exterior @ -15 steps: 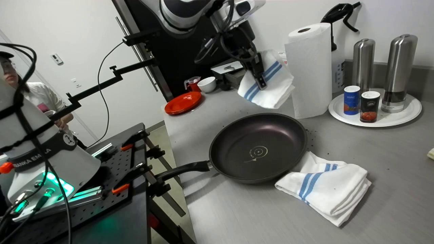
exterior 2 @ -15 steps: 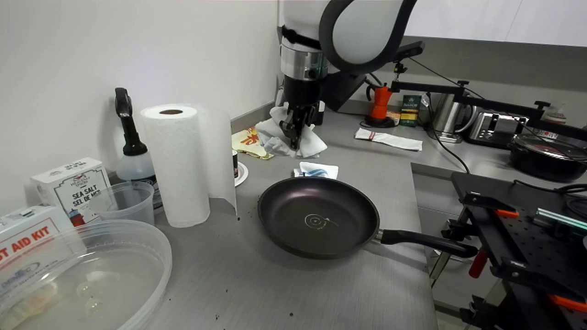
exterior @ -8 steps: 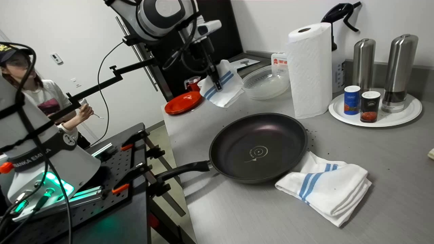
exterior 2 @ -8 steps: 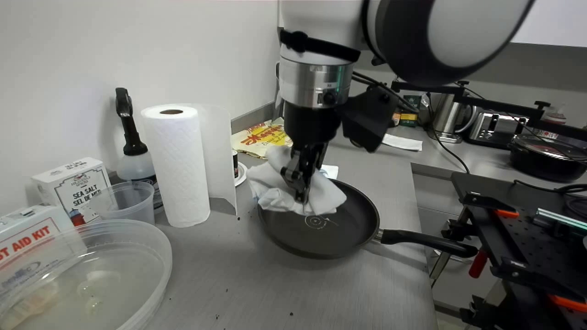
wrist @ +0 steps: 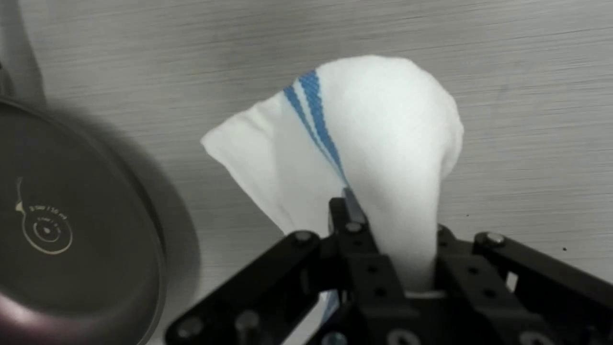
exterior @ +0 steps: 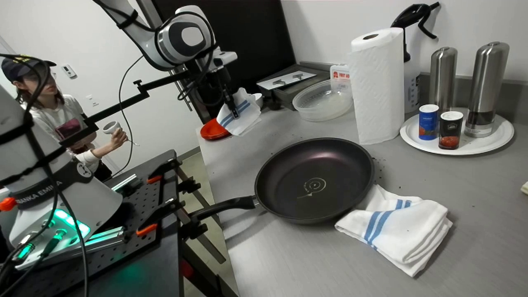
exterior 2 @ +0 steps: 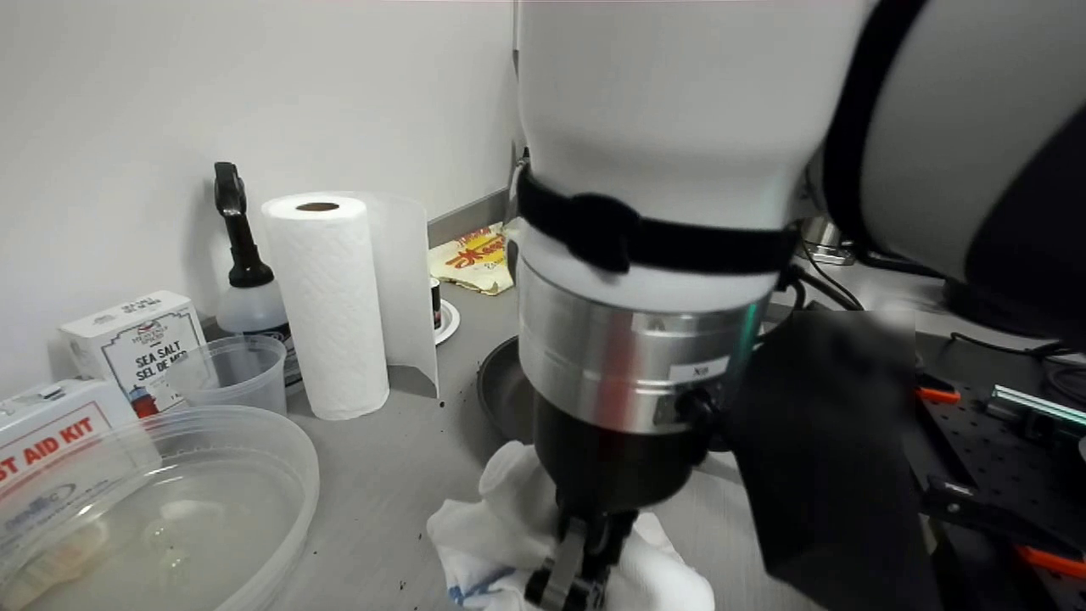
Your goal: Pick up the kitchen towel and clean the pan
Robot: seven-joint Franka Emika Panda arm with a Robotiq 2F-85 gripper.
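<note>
Nearest in an exterior view, a folded towel (exterior: pixel 398 233), white with blue stripes, lies on the grey counter (exterior: pixel 297 264) toward the lower right of the frame. Just beyond it, at the centre, sits the dark pan (exterior: pixel 319 177), its black handle (exterior: pixel 227 205) reaching left past the counter's edge; whether the pan and the folded towel touch, I cannot tell. At the right, a white plate (exterior: pixel 474 146) carries a blue shaker (exterior: pixel 427 124) and a dark shaker (exterior: pixel 449 130), with two tall steel cylinders (exterior: pixel 486 86) rising behind them, and a paper towel roll (exterior: pixel 377 88) stands to the plate's left. Farther back, above and left of the pan in the frame, the gripper (exterior: pixel 234 112) points down and pinches the kitchen towel (exterior: pixel 248 117), also blue-striped, which hangs bunched, hiding part of a red plate (exterior: pixel 209 131). In the wrist view the pan sits at the left edge and the kitchen towel at the centre, a strip of counter between them; whether the cloth's lower folds meet the surface is unclear. Right of the gripper rests a clear tub (exterior: pixel 315 113), and at the far left a person (exterior: pixel 62 117) in a dark cap (exterior: pixel 22 67) holds a pale rounded object (exterior: pixel 111 127).
</note>
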